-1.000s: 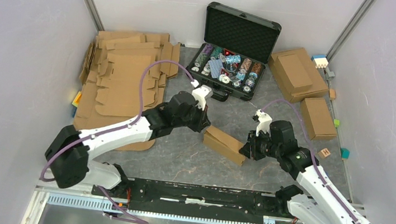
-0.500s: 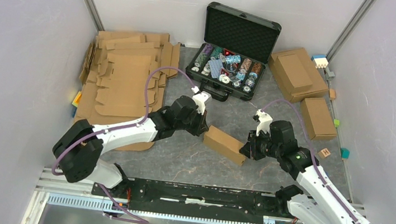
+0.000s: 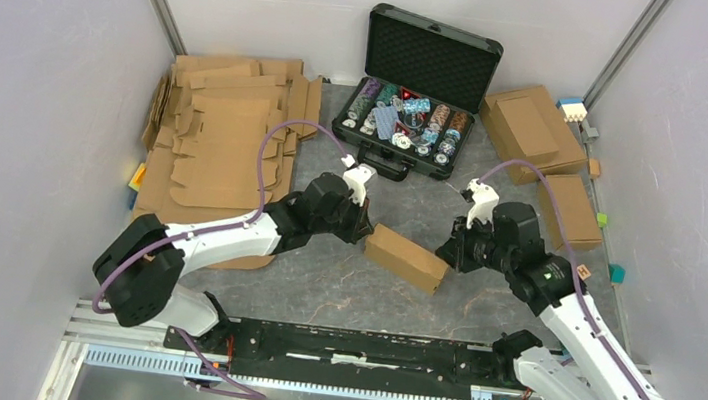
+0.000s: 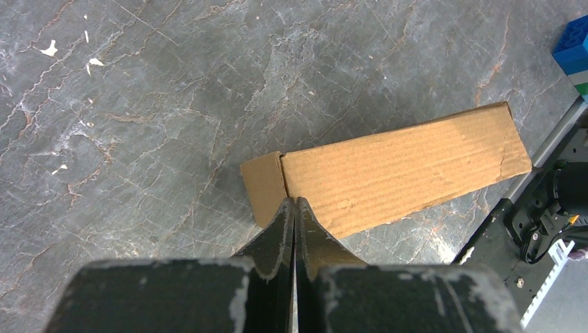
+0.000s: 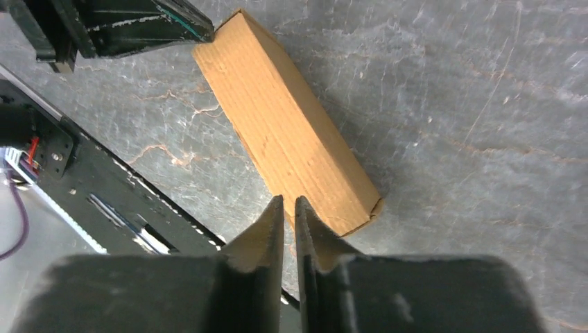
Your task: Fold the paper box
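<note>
The paper box (image 3: pixel 406 257) lies on the grey table between the two arms, folded into a closed, long brown carton. The left wrist view shows it (image 4: pixel 402 173) just beyond my left gripper (image 4: pixel 292 201). That gripper is shut with nothing in it, and its tips touch the box's left end (image 3: pixel 366 232). My right gripper (image 5: pixel 286 199) hovers close to the box's right end (image 5: pixel 291 146). Its jaws stand a narrow gap apart and hold nothing. From above, the right gripper (image 3: pixel 447 252) sits just right of the box.
An open black case (image 3: pixel 423 87) of chips stands at the back. Several flat cardboard blanks (image 3: pixel 221 140) are piled at the left. Two folded boxes (image 3: pixel 531 130) (image 3: pixel 568 210) and small coloured blocks (image 3: pixel 616 273) lie at the right. A black rail (image 3: pixel 363 347) runs along the near edge.
My right gripper has drawn back up and to the right off the box's right end, and its jaws have closed slightly. The left gripper stays shut against the box's left end.
</note>
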You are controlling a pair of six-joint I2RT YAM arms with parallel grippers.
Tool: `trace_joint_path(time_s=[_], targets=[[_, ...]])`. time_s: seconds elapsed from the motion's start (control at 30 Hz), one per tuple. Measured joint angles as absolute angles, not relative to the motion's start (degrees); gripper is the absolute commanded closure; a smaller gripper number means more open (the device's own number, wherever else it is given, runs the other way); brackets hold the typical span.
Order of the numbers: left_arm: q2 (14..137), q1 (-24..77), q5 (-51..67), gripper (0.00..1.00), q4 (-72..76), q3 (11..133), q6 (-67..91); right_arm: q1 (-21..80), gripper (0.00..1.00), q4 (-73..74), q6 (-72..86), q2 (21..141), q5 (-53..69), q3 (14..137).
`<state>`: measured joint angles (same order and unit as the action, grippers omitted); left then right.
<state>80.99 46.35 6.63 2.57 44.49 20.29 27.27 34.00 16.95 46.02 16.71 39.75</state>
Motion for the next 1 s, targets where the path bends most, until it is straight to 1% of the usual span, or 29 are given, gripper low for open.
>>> trace_joint_path(time_s=[0.03,0.17,0.4,0.5,0.73,0.77,0.83,0.87,0.9,0.97,1.0], targets=[[80.9,46.3,6.6,0.98,2.7,44.4,20.3,27.3,1.0,34.1,16.6,45.8,16.4,40.5],[80.9,46.3,6.6,0.98,3.0,44.2,20.3,27.3,1.0,35.5,16.5,44.8,15.5,40.7],[80.9,46.3,6.7,0.98,3.0,44.2,20.3,27.3,1.0,35.2,17.1,42.4,15.4,31.8],[80.9,46.3,6.7,0.98,3.1,44.2,20.3,27.2,1.0,34.0,17.4,41.8,15.4,30.7],[80.5,46.3,6.6,0.98,3.2,43.8,20.3,27.3,1.0,35.6,17.3,43.4,15.3,32.9],[80.3,46.3,6.6,0.98,3.2,43.6,20.3,27.3,0.98,36.3,17.1,43.8,15.4,33.9],[80.1,46.3,6.7,0.98,3.4,43.4,20.3,27.3,0.84,37.0,16.5,44.0,16.6,35.7],[80.1,46.3,6.7,0.98,3.4,43.4,20.3,27.3,0.7,37.0,16.1,43.9,17.7,36.7],[80.1,46.3,6.7,0.98,3.4,43.4,20.3,27.3,0.52,36.9,15.9,43.9,18.4,37.3],[79.9,46.3,6.7,0.98,3.5,43.2,20.3,27.3,0.28,36.9,14.0,44.0,20.0,38.6],[79.6,46.3,6.7,0.98,3.6,42.9,20.3,27.3,0.19,36.9,14.0,44.1,20.5,38.9]])
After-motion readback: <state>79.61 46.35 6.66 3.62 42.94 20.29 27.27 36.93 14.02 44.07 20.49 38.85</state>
